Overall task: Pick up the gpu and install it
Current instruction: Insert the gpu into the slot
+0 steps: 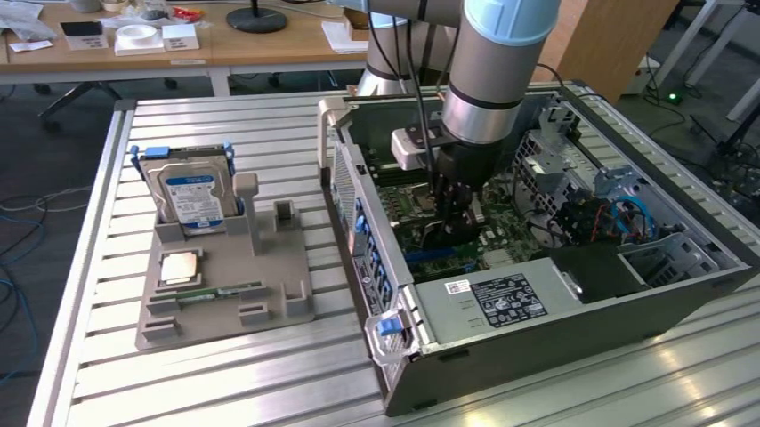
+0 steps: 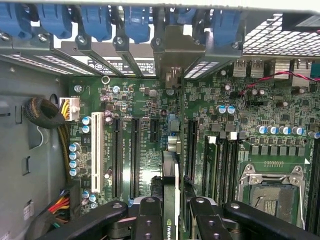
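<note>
As it hangs over the motherboard (image 2: pixel 210 100), the end effector (image 2: pixel 173 212) pinches the gpu (image 2: pixel 170 172).

Silver-grey tubular arm (image 1: pixel 481 89) with pale blue joint cap (image 1: pixel 511 18), black wrist band (image 1: pixel 480 108), black cables (image 1: pixel 418 62) alongside; black gripper (image 2: pixel 175 202), fingers (image 2: pixel 150 222) studded with round screws (image 2: pixel 149 200).

The gpu (image 2: pixel 170 192) stands edge-on inside the case (image 1: pixel 570 342), over the motherboard (image 2: pixel 250 100).

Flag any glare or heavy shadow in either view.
Exterior view: glare streaks the table at that view's lower right; case interior under the arm is shadowed. Wrist view: a glare spot on the motherboard just left of the gpu, no glare on the gpu in the hand.
</note>
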